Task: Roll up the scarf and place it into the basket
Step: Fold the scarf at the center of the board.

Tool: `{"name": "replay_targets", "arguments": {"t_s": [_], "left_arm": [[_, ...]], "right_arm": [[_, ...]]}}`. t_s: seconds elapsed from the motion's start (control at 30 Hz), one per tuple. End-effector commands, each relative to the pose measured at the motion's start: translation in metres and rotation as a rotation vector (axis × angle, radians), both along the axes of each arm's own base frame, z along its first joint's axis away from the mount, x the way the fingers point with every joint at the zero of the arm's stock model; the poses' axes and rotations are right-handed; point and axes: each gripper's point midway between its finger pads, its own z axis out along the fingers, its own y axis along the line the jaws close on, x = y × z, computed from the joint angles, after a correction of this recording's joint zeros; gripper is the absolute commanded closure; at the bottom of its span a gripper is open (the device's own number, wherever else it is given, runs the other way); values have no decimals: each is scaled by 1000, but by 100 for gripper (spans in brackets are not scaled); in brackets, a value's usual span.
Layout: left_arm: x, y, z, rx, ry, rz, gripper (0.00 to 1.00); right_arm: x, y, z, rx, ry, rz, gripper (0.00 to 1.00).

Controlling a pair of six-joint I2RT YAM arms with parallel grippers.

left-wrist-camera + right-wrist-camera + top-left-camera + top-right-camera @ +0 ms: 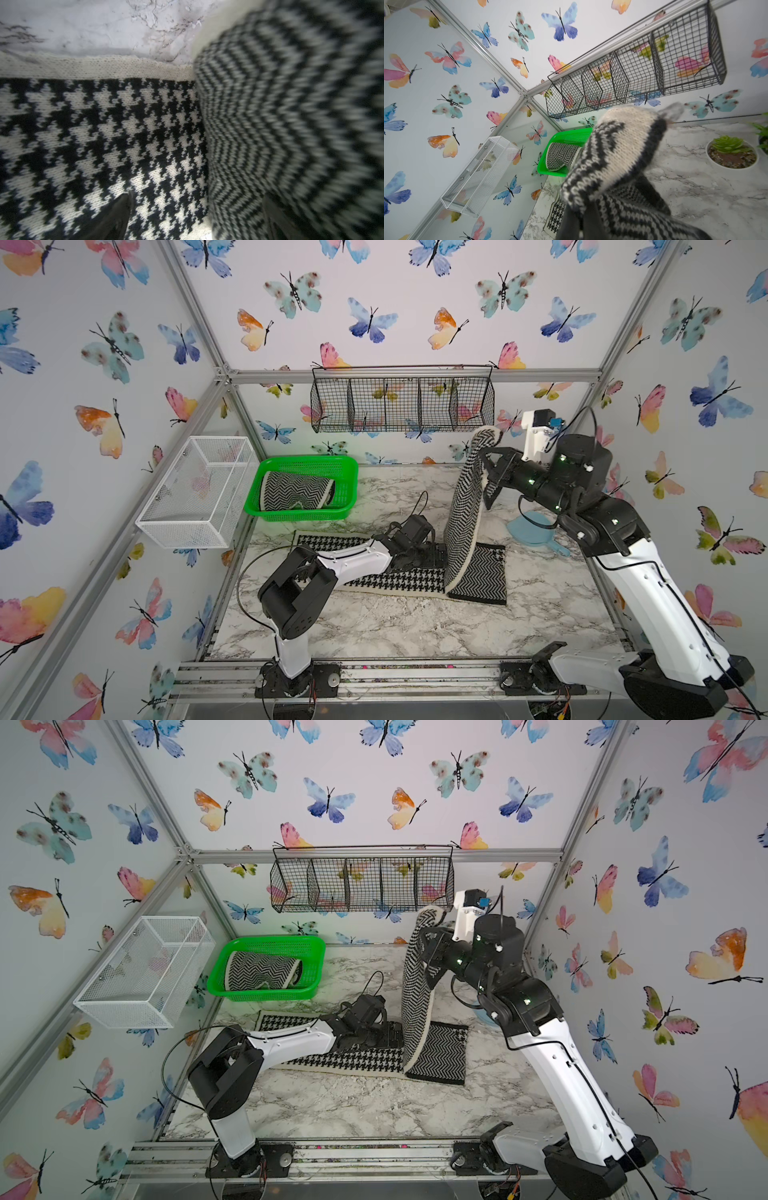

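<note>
1. My right gripper (pixel 488 466) is clamped on one end of the scarf (pixel 461 522) and holds it high off the counter (pixel 395 626). The cloth hangs from it as a steep herringbone sheet, down to the part lying flat.
2. My left gripper (pixel 436 556) is spread wide and sits low on the flat houndstooth stretch. The hanging sheet is just beside it, on the right gripper's side.
3. The black wire rack (pixel 401 404) hangs on the back wall above the right gripper. In both top views its corner looks near the raised scarf end, but I cannot tell the real gap.
4. A blue round thing with a handle (pixel 534 531) lies on the counter beneath the right arm.
5. Only the right wrist view shows a potted succulent (pixel 730 153) on the counter.
6. The left wrist view shows the fingers (pixel 118 216) apart, one over houndstooth, and the scarf's cream border against the marble.
7. The basket (pixel 307 460) sits beyond the left gripper, well apart from both grippers, and holds a rolled herringbone cloth (pixel 297 491).
8. The white mesh box (pixel 183 489) hangs on the side wall past the basket.
</note>
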Motion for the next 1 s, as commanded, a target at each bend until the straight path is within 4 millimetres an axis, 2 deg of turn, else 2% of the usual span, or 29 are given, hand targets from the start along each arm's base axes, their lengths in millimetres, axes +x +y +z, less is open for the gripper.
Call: {"name": "replay_targets", "arguments": {"t_s": [0.0, 0.1, 0.17, 0.23, 0.4, 0.57, 0.67, 0.8, 0.97], "left_arm": [[-9, -9, -6, 0, 19, -29, 2], [-9, -9, -18, 25, 34, -27, 2], [-6, -2, -24, 62, 39, 1, 2], [2, 16, -27, 105, 34, 52, 2], [15, 69, -24, 120, 50, 137, 2], [21, 124, -13, 147, 32, 218, 2], [23, 148, -2, 127, 15, 257, 2], [23, 171, -1, 147, 17, 281, 2], [28, 189, -3, 147, 20, 306, 2]], "right_arm": [[-5, 12, 12, 53, -35, 62, 98], [-4, 18, -2, 67, -9, 88, 98], [-3, 25, -17, 72, 19, 110, 98], [-1, 31, -35, 81, 45, 125, 98], [-1, 47, -62, 119, 86, 164, 98], [-4, 74, -70, 127, 105, 212, 98], [-8, 88, -69, 126, 117, 230, 98], [-17, 100, -66, 112, 145, 243, 98], [-30, 110, -62, 103, 181, 262, 98]]}}
